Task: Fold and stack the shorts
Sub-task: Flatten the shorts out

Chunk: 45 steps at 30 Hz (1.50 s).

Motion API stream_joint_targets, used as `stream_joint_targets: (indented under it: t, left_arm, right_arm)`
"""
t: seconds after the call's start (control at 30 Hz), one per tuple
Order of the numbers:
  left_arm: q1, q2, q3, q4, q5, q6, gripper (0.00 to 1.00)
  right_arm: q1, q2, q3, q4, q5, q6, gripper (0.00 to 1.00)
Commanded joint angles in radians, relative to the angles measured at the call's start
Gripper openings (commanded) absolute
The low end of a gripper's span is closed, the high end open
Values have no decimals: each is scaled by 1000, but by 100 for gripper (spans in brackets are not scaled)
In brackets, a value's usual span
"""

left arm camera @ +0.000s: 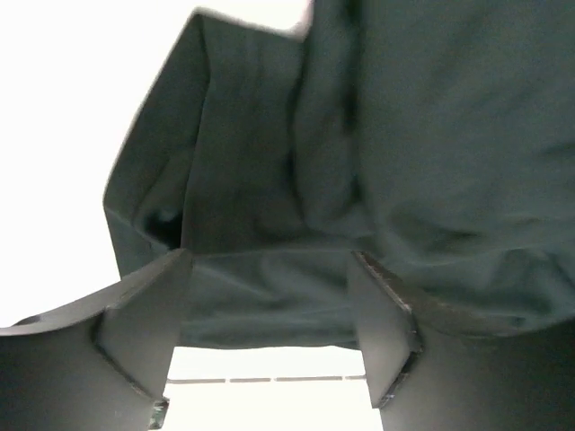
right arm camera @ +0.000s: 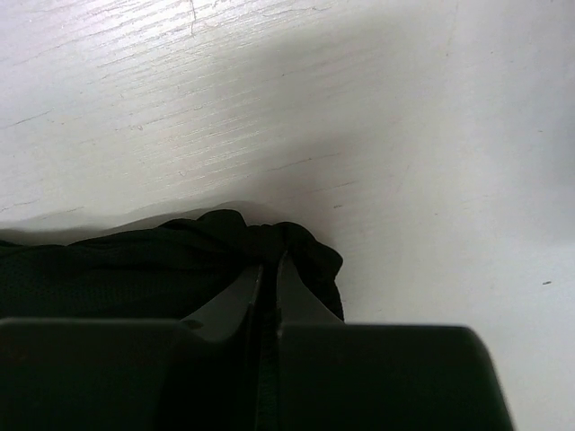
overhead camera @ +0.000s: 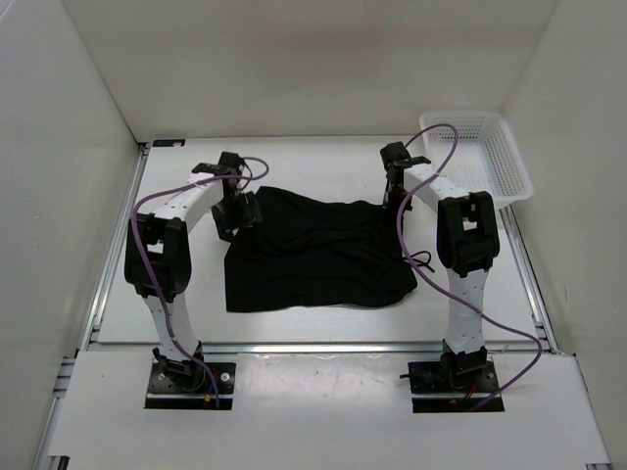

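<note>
The black shorts (overhead camera: 323, 257) lie spread on the white table between the two arms, rumpled along the far edge. A thin black cord (overhead camera: 423, 261) trails from their right side. My left gripper (overhead camera: 235, 211) hovers at the far left corner. In the left wrist view it (left arm camera: 271, 260) is open, its fingers (left arm camera: 144, 314) wide apart with the hem of the shorts (left arm camera: 404, 135) lying between their tips. My right gripper (overhead camera: 393, 188) is at the far right corner. In the right wrist view it (right arm camera: 269, 260) is shut on a bunched fold of the shorts (right arm camera: 117, 269).
A white mesh basket (overhead camera: 480, 157) stands at the far right corner of the table. White walls close in the left, back and right sides. Purple cables loop off both arms, and a metal rail (overhead camera: 313, 345) runs along the near edge.
</note>
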Motion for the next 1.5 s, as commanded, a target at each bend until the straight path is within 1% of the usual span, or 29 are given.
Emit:
stream_joint_targets:
  t: [0.0, 0.03, 0.07, 0.1, 0.13, 0.17, 0.2, 0.23, 0.3, 0.33, 0.37, 0.4, 0.53, 0.63, 0.67, 0.73, 0.77, 0.8, 0.83, 0.87, 0.97, 1.13, 1.23, 1.27, 1.3, 1.33, 1.37, 1.4, 1.47]
  left_arm:
    - [25, -7, 170, 44, -2, 7, 78]
    - [25, 23, 218, 35, -2, 16, 71]
    - [25, 58, 325, 16, -2, 25, 54]
    - [25, 101, 383, -6, 9, 25, 49]
    - [25, 194, 445, -30, -6, 25, 47]
    - [25, 243, 505, -85, -17, 36, 47]
    - [25, 289, 616, -109, -26, 36, 47]
    - [25, 367, 661, -124, -26, 36, 51]
    - [25, 429, 765, -144, -26, 36, 67]
    - [25, 476, 793, -144, -17, 36, 73]
    - [25, 500, 819, -144, -17, 36, 75]
    - [25, 520, 870, -144, -28, 24, 75]
    - [25, 619, 973, -133, -6, 14, 73]
    - [25, 678, 1013, -133, 15, 14, 66]
    - [16, 690, 1013, -115, 29, 14, 63]
    - [16, 690, 1013, -97, 43, 5, 50]
    - [16, 701, 1013, -88, 72, 5, 41]
    - [16, 712, 1022, -78, 90, 5, 21]
    - [16, 712, 1031, -69, 112, 5, 10]
    - [16, 727, 1042, -69, 150, 16, 10]
    - [16, 727, 1070, -60, 159, 26, 10]
    - [41, 640, 1070, -38, 149, 27, 10]
    - [67, 575, 1035, -29, 103, 27, 11]
    - [76, 566, 1016, -29, 90, 27, 21]
    - [76, 566, 1016, -29, 68, 27, 34]
    - [76, 566, 1002, -29, 67, 27, 43]
    - [76, 566, 1002, -41, 67, 27, 49]
    - [76, 592, 1002, -51, 58, 27, 52]
    - [76, 618, 1002, -71, 58, 39, 54]
  right_arm:
    - [6, -44, -20, -2, 4, -7, 0]
    - [6, -44, -20, -2, 4, -7, 0]
    - [6, -53, -20, -2, 4, -7, 0]
    - [6, -53, -20, -2, 4, -7, 0]
    - [6, -53, -20, -2, -6, -7, 0]
    - [6, -53, -20, -2, -6, -7, 0]
    - [6, -53, -20, -2, -6, -7, 0]
    - [6, -44, -9, -2, -15, -7, 0]
    - [15, -44, -9, -13, -15, -7, 0]
    - [15, -44, -9, -13, -15, -7, 0]
    - [15, -35, -9, -13, -15, -7, 0]
    - [15, -35, 0, -13, -15, -7, 0]
    - [15, -13, 21, -31, -15, -7, 0]
    - [15, -13, 32, -31, -15, -7, 0]
    - [15, -4, 32, -31, -15, -7, 0]
    - [15, -4, 41, -31, -15, -17, 0]
    - [15, -4, 41, -31, -15, -17, 0]
    - [15, -4, 41, -40, -6, -17, 0]
    - [15, -4, 50, -40, -6, -17, 0]
    - [15, -4, 51, -40, -6, -17, 0]
    - [15, -4, 51, -40, -6, -17, 0]
    - [15, -35, 60, -40, 3, -17, 0]
    - [15, -44, 69, -40, 3, -26, 0]
    - [15, -44, 69, -40, 3, -26, 0]
    - [15, -44, 69, -40, 3, -26, 0]
    - [15, -44, 69, -40, 3, -26, 0]
    - [15, -44, 69, -40, -6, -26, 0]
    - [15, -44, 69, -40, -6, -26, 0]
    - [15, -44, 69, -40, -6, -26, 0]
